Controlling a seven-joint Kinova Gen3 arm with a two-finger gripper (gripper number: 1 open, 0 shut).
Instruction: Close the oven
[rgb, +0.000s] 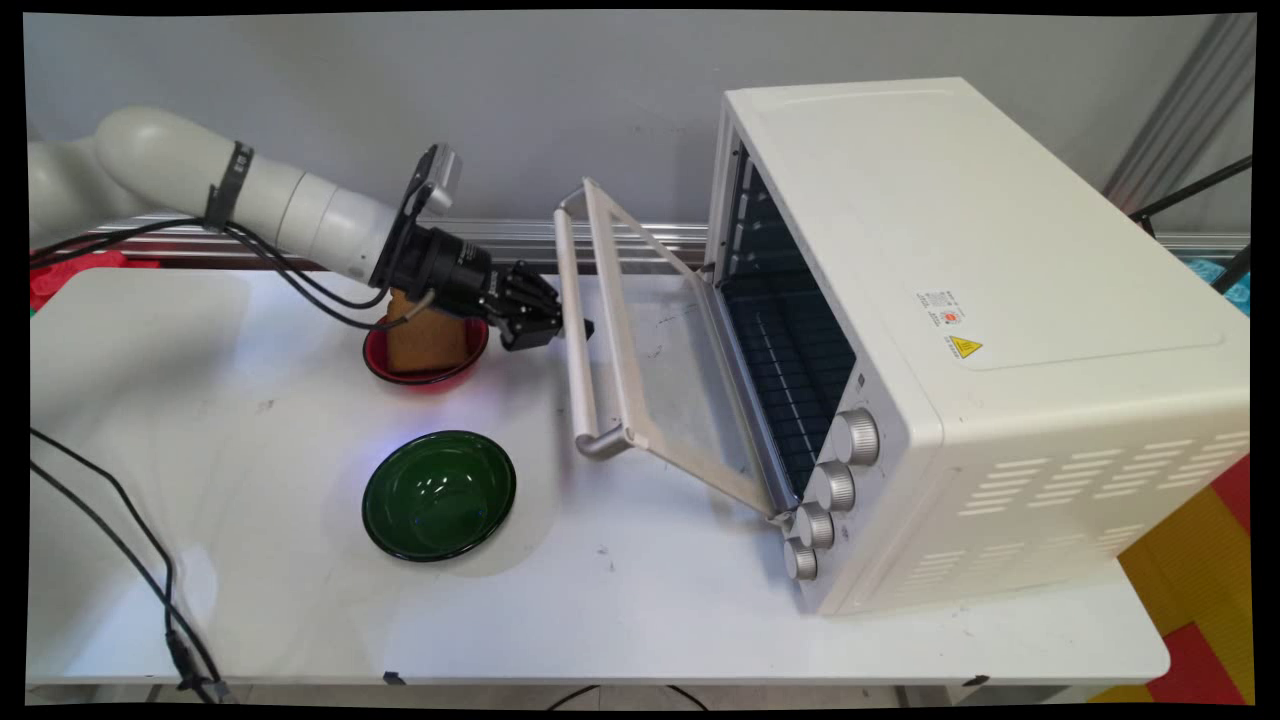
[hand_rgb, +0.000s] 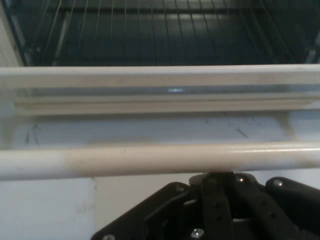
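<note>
A: Black two-finger gripper (rgb: 572, 328) is at the pale round handle bar (rgb: 578, 330) of the cream toaster oven's (rgb: 980, 340) door. In the hand view the bar crosses in front of the linkage and hides the fingertips. The jaws are closed, with nothing between them.

B: Noted. Arm pose?

A: White arm (rgb: 250, 195) comes in from the table's far left, sloping down, wrist tilted downward and pointing at the oven.

B: Anything else obscured?

A: Tan block (rgb: 428, 338) in the red bowl (rgb: 425, 372), partly behind the wrist; identity unclear.

B: Door state?

A: Glass door (rgb: 665, 380) hangs partly open, tilted out from its bottom hinge; dark wire rack (hand_rgb: 165, 30) visible inside. Oven stands on the table's right half. Dark green glass bowl (rgb: 438, 495) sits well apart, toward the near edge of the white table (rgb: 620, 610).
</note>
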